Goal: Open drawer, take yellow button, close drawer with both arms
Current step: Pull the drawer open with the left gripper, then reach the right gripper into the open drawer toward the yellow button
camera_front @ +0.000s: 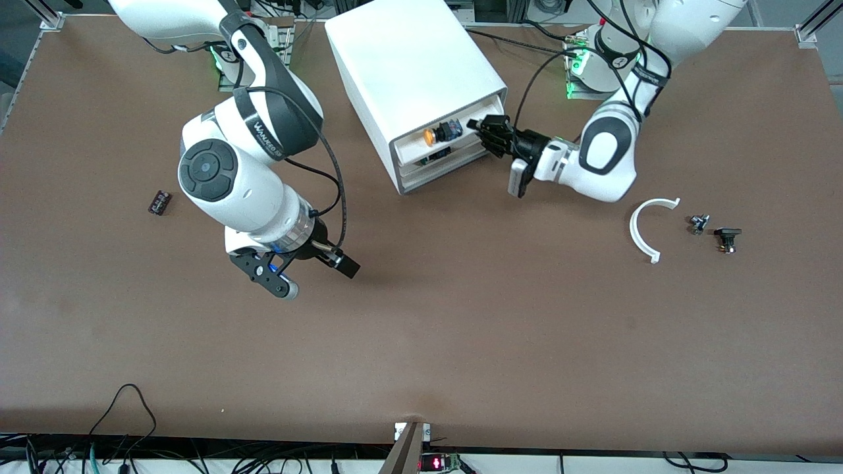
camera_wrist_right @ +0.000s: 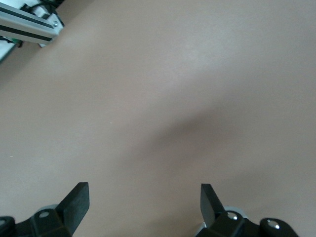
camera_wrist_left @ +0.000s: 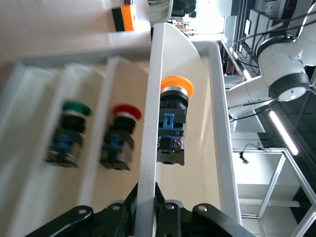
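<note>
Brown table (camera_front: 461,316), left jaws clamp drawer (camera_wrist_left: 148,148) wall beside button (camera_wrist_left: 173,123), right jaws spread, empty.

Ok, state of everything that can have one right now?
Drawer: open partway.
Button: lying in the drawer, not gripped.
Left gripper: shut on the drawer's wall.
Right gripper: open, empty, waiting over the bare table.

One cabinet (camera_front: 415,79), three buttons: orange (camera_wrist_left: 173,123), red (camera_wrist_left: 120,138), green (camera_wrist_left: 69,133). One white arc (camera_front: 645,227), two arms.
</note>
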